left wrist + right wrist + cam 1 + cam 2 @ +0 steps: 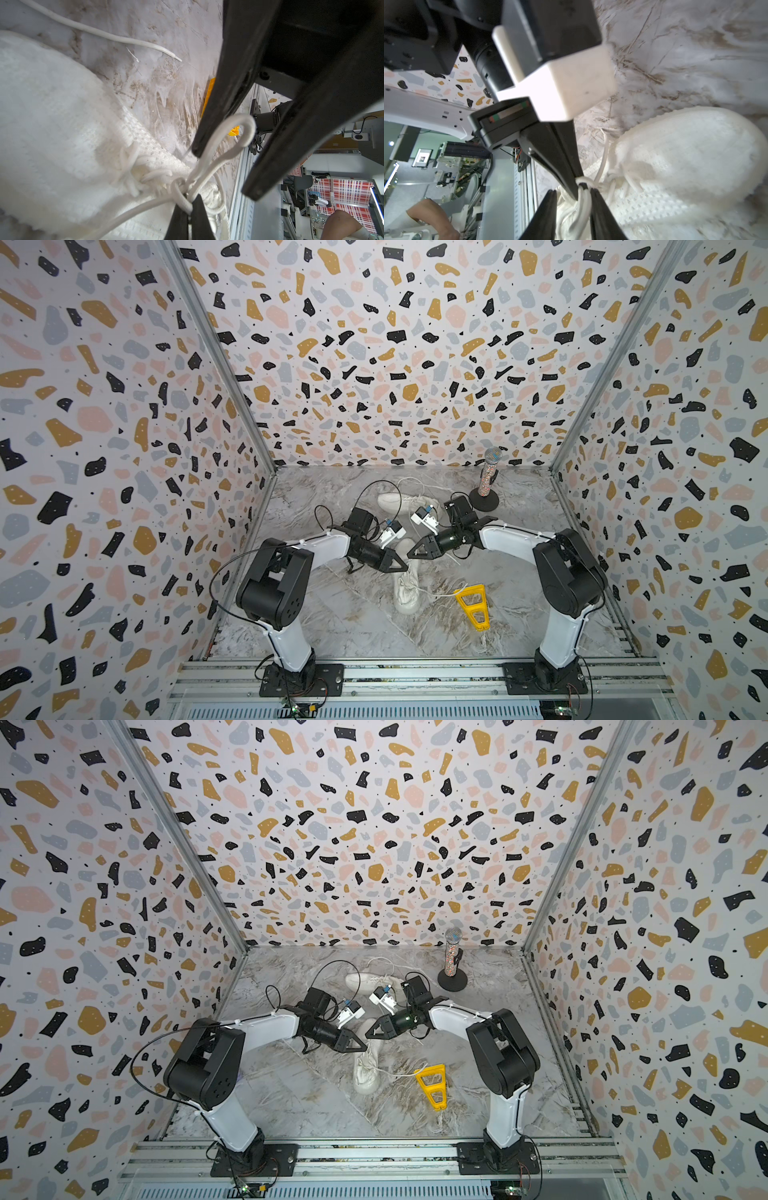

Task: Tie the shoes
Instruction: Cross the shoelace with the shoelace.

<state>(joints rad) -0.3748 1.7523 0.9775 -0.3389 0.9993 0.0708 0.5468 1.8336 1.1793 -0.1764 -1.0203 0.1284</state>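
- My left gripper (188,204) is clamped tight on a strand of the white lace (249,128), right at the knot.
- My right gripper (573,191) has its jaws apart; a lace loop passes between its fingers without being pinched.
- In both top views the two tips meet over the near shoe (405,591), which lies mid-table (332,614).
- The far shoe (399,502) lies behind the arms, its laces trailing loose.
- A yellow plastic frame (473,605) sits just right of the near shoe.
- A microphone (488,479) stands back right.
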